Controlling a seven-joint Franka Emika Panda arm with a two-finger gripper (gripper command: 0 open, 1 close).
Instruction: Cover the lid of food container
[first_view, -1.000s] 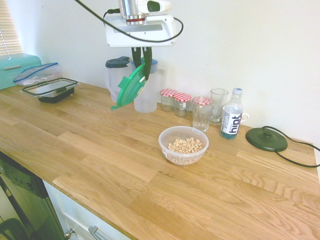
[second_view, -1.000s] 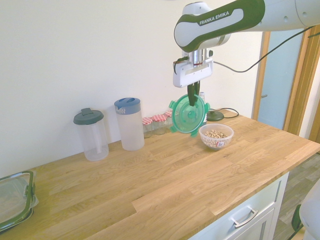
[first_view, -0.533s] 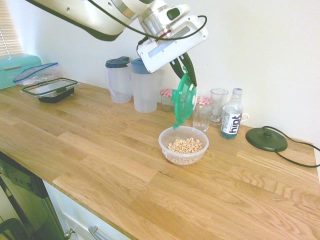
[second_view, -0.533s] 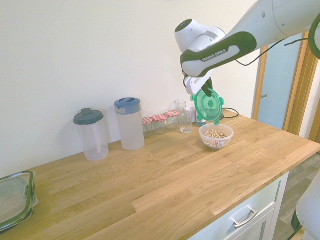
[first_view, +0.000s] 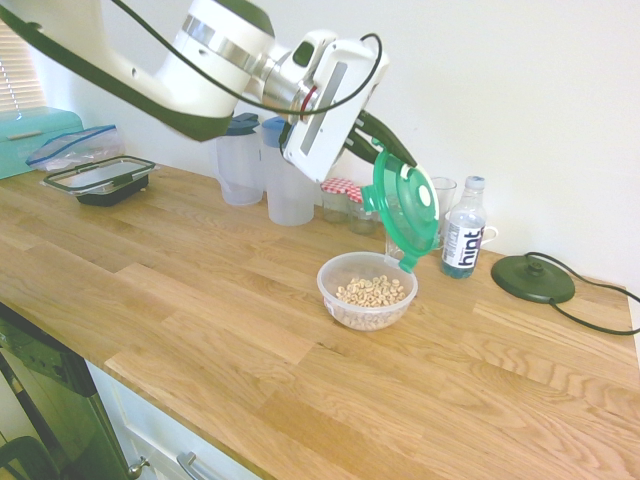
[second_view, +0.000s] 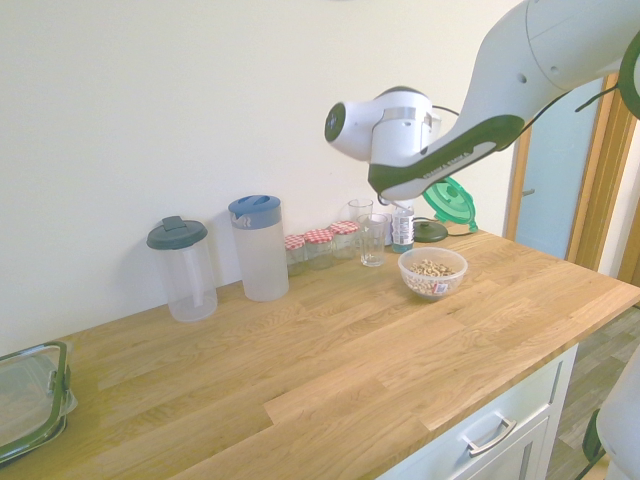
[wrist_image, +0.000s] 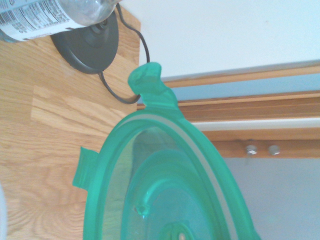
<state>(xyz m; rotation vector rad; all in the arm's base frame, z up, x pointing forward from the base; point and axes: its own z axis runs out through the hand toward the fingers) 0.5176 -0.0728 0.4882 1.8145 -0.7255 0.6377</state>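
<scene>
Carry step: gripper (first_view: 385, 152) clamped on lid (first_view: 405, 208), tilted, at bowl's (first_view: 367, 290) 1 o'clock. Next: level lid, centre, lower.

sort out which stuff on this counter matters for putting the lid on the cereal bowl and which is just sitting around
Part of the job:
- green lid, held tilted in the end effector
- food container with cereal rings, uncovered

Just lying about:
- two jugs
- checked-lid jars
- glasses
- water bottle
- dark corded base
- rectangular container

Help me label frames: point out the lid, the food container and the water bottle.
lid (first_view: 405, 210), first exterior view, its white centre.
food container (first_view: 367, 312), first exterior view, its clear wall.
water bottle (first_view: 462, 243), first exterior view, its label.
</scene>
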